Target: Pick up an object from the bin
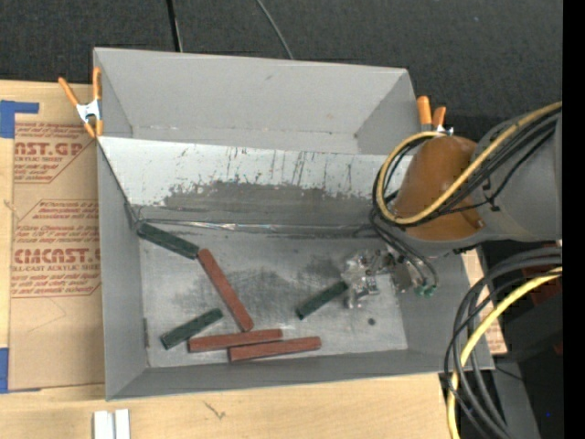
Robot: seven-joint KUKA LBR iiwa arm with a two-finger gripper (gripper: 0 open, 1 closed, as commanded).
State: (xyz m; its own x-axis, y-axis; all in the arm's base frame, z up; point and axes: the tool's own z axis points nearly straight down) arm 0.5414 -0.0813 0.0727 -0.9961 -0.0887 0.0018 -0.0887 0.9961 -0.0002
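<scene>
Bin grey, scuffed dark — dark green sticks, red-brown sticks (mostly lower left); wrist cover orange, cables yellow.

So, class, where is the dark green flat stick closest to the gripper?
The dark green flat stick lies tilted on the grey metal bin floor, right of centre, its upper end at the gripper.

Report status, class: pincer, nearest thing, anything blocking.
Pincer low, right side of bin. Dark green bar ends at its tip; hold unclear. Red-brown bars lie apart, leftward.
</scene>
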